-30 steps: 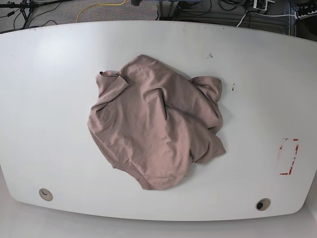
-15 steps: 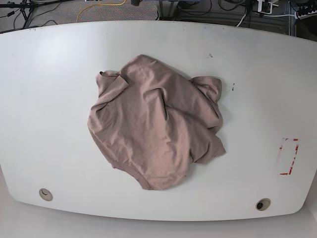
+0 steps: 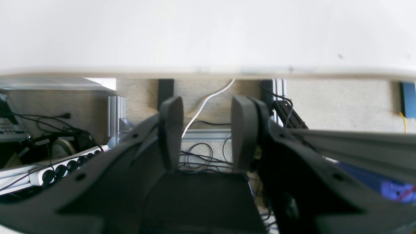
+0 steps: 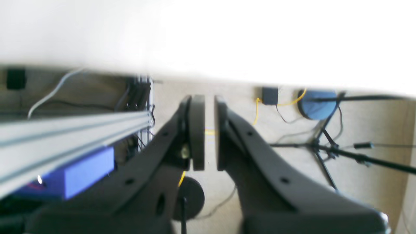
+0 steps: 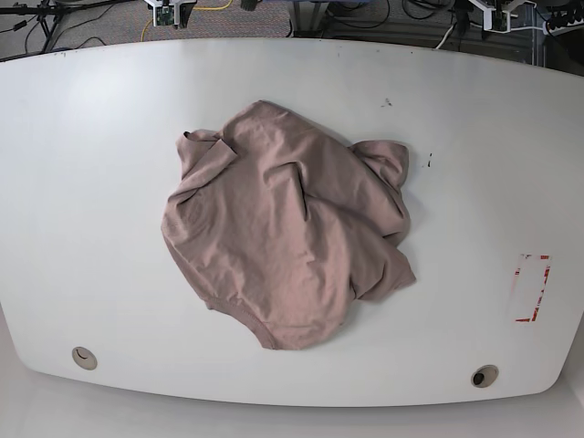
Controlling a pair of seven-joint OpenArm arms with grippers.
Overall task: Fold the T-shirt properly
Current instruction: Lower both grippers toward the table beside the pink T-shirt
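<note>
The T-shirt [image 5: 287, 228], mauve-tan and wrinkled, lies crumpled in a heap in the middle of the white table [image 5: 91, 182]. Its ribbed hem curls at the near side and a bunched sleeve sits at the right. Neither wrist view shows it. My left gripper [image 3: 207, 100] is open with nothing between its fingers, facing the table's edge [image 3: 208, 70] and the floor under it. My right gripper [image 4: 208, 97] is shut on nothing, its pads a thin slit apart, also looking past the table's rim. In the base view, small hardware pieces [image 5: 169, 11] [image 5: 500, 14] show at the far edge.
A red-outlined mark [image 5: 531, 287] sits near the table's right edge. Two round holes [image 5: 84, 358] [image 5: 484, 375] lie along the front. Beyond the table are cables, a power strip [image 3: 65, 165], an aluminium rail [image 3: 357, 146] and a tripod [image 4: 325, 149].
The T-shirt has not moved. Small pieces of hardware have come into view at the far edge of the base view, on the left and the right.
</note>
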